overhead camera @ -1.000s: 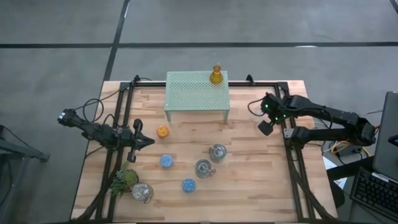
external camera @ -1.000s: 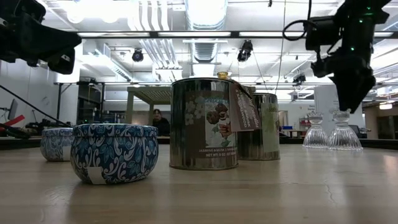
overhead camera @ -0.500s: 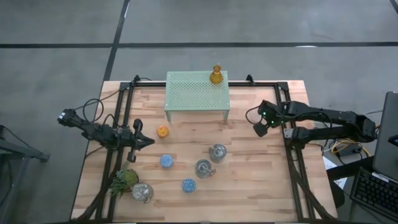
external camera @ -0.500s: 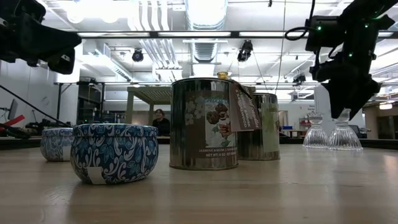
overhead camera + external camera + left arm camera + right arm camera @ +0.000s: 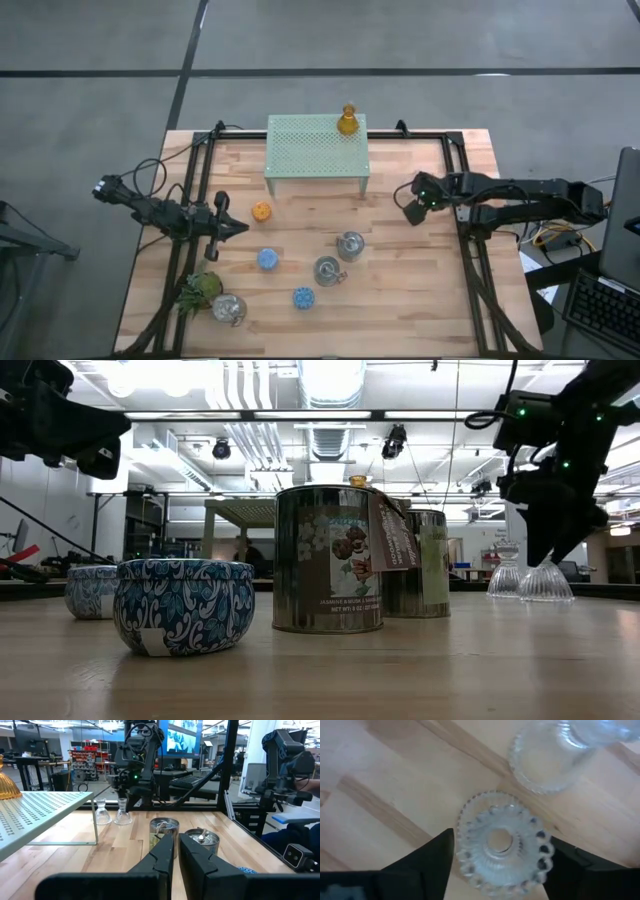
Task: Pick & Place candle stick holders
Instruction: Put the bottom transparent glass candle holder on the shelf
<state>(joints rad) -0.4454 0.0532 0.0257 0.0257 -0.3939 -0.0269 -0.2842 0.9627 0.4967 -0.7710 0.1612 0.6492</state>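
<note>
Two clear glass holders stand on their bases at the table's right, seen in the low view (image 5: pixel 508 575) (image 5: pixel 545 582). My right gripper (image 5: pixel 412 212) (image 5: pixel 548 552) points down over one clear holder (image 5: pixel 500 842), open, with a finger on either side of its beaded rim. An amber holder (image 5: pixel 347 121) stands on the pale-green mesh stand (image 5: pixel 316 145). An orange holder (image 5: pixel 261 211), two blue ones (image 5: pixel 267 259) (image 5: pixel 303 297) and three silvery tins (image 5: pixel 350 245) (image 5: pixel 328 270) (image 5: pixel 229 308) stand on the wood. My left gripper (image 5: pixel 240 228) (image 5: pixel 176 845) is shut and empty at the left.
The second clear holder (image 5: pixel 555 755) stands close beside the one between my right fingers. A green leafy plant (image 5: pixel 203 288) lies at the near left. Black frame rails (image 5: pixel 470 250) run along the table's left and right sides.
My right gripper has gone down and a little toward the table's left and near edges, coming over the clear glass holders until its fingers stand around one of them. The holders have stayed in place.
</note>
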